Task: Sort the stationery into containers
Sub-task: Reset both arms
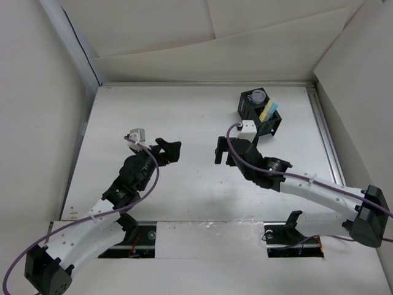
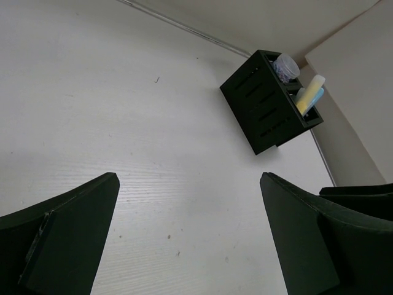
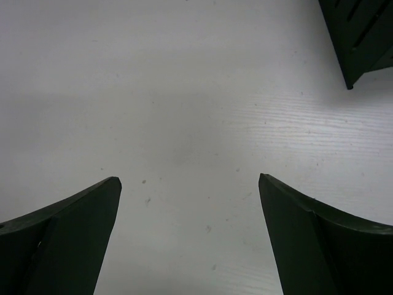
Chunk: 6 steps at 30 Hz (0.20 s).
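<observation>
Our left gripper [image 1: 172, 152] and right gripper [image 1: 219, 151] both gape wide, empty (nothing loose around). The organizer [image 1: 261, 114] sits toward the far right corner, nearer our right.

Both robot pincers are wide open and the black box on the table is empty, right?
Not quite. The black box is not empty: the left wrist view shows a yellow stick and a light blue stick poking out of it, plus a small round piece. The rest is right: the left pincer and the right pincer are both wide open.

Stationery [image 1: 268, 112] seemingly upright in organizer [image 1: 245, 106]
</observation>
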Tool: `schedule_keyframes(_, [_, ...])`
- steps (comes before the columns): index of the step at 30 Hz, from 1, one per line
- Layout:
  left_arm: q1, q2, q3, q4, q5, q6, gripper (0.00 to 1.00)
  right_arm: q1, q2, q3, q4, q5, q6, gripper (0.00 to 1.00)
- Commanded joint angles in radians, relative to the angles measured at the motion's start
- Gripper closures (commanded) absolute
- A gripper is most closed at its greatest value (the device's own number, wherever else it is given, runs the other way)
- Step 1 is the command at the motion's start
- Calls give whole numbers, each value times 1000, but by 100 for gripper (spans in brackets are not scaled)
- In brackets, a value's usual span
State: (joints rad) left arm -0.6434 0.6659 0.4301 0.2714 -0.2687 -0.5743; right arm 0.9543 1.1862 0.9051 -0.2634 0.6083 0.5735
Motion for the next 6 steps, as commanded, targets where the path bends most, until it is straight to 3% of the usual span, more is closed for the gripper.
schedule_keyframes(1, [4, -17, 25, 26, 23, -12, 0, 29, -22, -3, -100, 65, 66, 0])
schedule_keyframes(6, [4, -38, 6, 57, 66, 10, 0, 49, -22, 29, -174, 119, 120, 0])
